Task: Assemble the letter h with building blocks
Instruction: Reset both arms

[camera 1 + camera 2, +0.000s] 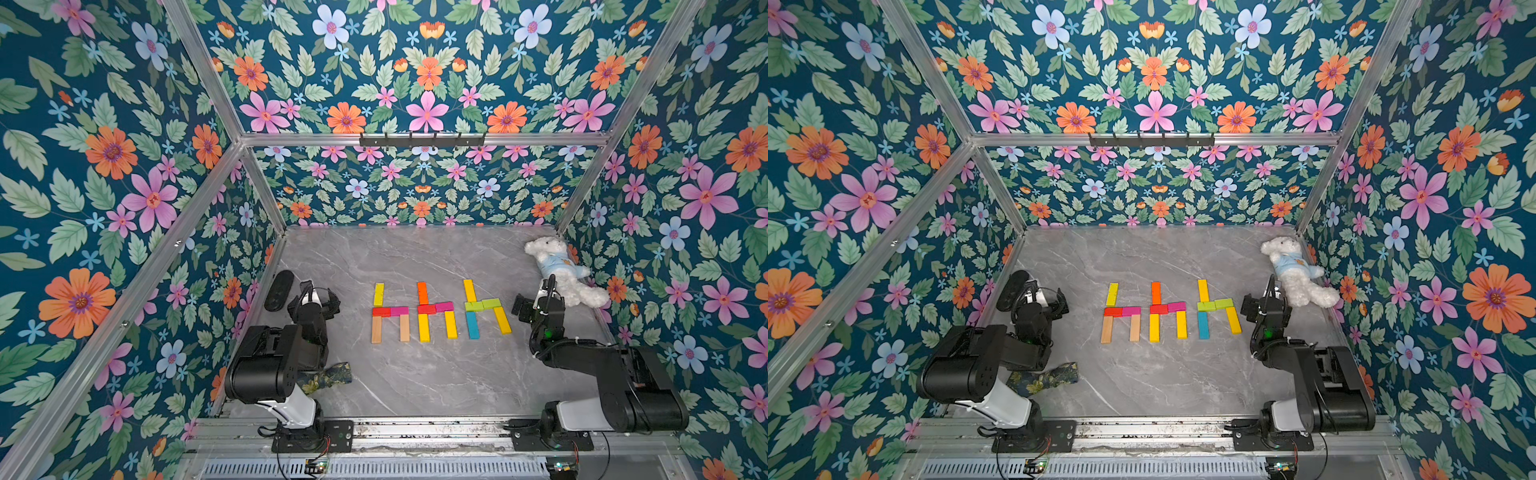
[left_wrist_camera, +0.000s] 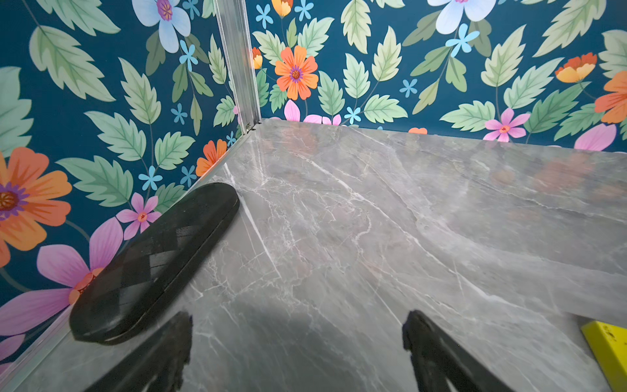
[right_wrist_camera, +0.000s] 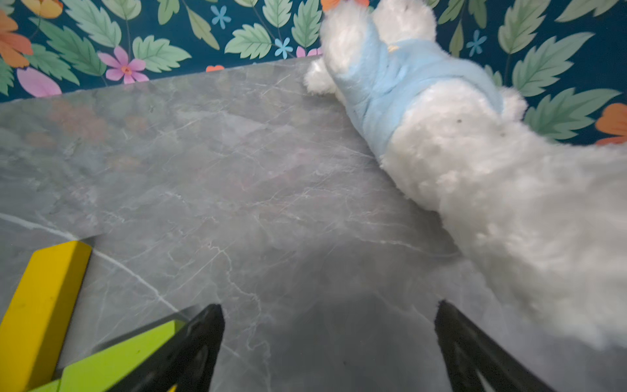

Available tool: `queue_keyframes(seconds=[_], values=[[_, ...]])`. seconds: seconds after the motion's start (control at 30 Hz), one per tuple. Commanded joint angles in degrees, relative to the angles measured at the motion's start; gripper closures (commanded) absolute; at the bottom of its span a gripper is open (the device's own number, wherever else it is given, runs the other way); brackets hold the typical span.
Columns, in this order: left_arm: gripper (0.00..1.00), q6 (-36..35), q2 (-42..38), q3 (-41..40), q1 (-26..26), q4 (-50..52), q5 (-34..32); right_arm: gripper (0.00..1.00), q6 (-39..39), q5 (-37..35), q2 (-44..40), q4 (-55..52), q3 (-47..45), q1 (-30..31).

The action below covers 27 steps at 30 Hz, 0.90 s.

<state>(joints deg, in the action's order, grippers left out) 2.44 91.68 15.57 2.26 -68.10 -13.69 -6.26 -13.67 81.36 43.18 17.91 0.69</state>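
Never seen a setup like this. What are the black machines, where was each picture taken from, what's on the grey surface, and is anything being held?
Two black robot arms, the left arm and right arm, are bolted at the near edge of a grey marble table. Both top views look down on the whole scene from one overhead camera pair. The other two pictures come from a camera on each arm's wrist. On the table, coloured building blocks lie flat in three letter-h shapes side by side. A white plush bear, a black case and a patterned cloth lie off to the sides. The left end effector and right end effector are open and hold nothing.
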Motion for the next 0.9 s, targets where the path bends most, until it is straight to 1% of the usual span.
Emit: queue_keyframes(seconds=[0.0, 0.07, 0.17, 0.27, 0.37, 0.87], values=[[0.00, -0.24, -0.01, 0.09, -0.06, -3.09, -0.11, 0.01, 1.31, 2.75, 0.64, 7.77, -0.07, -0.20], [0.00, -0.24, -0.01, 0.15, -0.06, -3.01, -0.17, 0.01, 1.81, 4.41, 1.96, 10.69, -0.87, -0.51], [0.00, -0.24, -0.01, 0.16, -0.06, -3.01, -0.17, 0.01, 2.01, 4.28, 1.69, 10.63, -1.02, -0.49], [0.00, -0.24, -0.01, 0.16, -0.06, -3.01, -0.11, 0.01, 3.05, 3.85, 2.12, 13.45, -2.04, 0.06], [0.00, -0.24, -0.01, 0.16, -0.04, -3.01, -0.12, 0.01, 1.34, 3.40, 1.79, 10.51, -0.88, -0.60], [0.00, -0.24, -0.01, 0.16, -0.04, -3.01, -0.17, 0.01, 1.34, 2.11, 1.96, 11.75, -1.30, -0.58]])
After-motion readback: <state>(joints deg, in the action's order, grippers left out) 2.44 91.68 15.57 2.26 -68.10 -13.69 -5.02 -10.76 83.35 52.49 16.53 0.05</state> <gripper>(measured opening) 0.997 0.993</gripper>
